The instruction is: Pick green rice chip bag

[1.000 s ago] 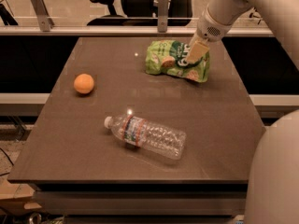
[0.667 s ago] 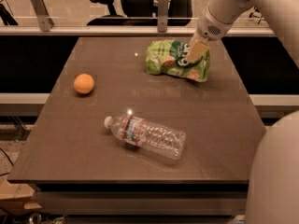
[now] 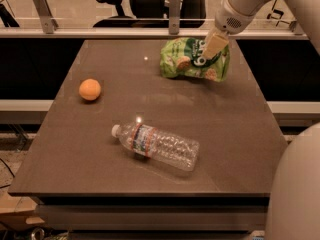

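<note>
I see the green rice chip bag (image 3: 186, 62) at the far side of the table (image 3: 235, 144), a bit to the right. My gripper (image 3: 215, 44) is on the top right part of the bag. Its fingers look pinched shut on the bag there, with the crinkly skin between them. The right end of the bag looks a little raised, with a dark shadow under it. I can't tell if the whole bag is off the table.

I think this bag is very light and soft. It looks puffy, and its skin looks thin and slippery. It will likely bend and swing when I lift it, so I want to go up slowly. The rice cakes inside can crack, so I don't want to squash the fat middle. The best place to hold is a flat edge or a corner, close to where the gripper is now.

The round orange thing (image 3: 90, 89) and the water bottle (image 3: 157, 146) lie well apart from the bag, nearer to me.
</note>
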Controlling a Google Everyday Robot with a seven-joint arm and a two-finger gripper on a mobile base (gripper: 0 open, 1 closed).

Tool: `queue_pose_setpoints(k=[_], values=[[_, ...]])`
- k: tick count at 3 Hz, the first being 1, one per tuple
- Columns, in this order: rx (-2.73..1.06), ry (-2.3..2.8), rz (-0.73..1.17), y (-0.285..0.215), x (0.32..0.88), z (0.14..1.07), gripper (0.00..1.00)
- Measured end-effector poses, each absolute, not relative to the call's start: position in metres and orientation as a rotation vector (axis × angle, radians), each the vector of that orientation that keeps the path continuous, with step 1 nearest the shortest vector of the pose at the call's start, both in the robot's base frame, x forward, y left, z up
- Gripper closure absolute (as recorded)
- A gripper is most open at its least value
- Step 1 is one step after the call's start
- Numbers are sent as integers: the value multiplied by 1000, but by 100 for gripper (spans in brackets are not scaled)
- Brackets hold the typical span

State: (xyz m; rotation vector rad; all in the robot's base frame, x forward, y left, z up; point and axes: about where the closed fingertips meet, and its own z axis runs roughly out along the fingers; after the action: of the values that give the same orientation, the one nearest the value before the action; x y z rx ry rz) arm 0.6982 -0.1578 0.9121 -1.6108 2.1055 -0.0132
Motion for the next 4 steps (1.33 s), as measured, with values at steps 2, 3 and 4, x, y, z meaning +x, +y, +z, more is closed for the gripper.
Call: queue_pose_setpoints(k=[2,3,4], values=[[-1590,2062,-119,-167,698,958,100],[-1582,2039,-161,-169,698,979,100],[-1573,2012,-192,-172,697,1000,100]])
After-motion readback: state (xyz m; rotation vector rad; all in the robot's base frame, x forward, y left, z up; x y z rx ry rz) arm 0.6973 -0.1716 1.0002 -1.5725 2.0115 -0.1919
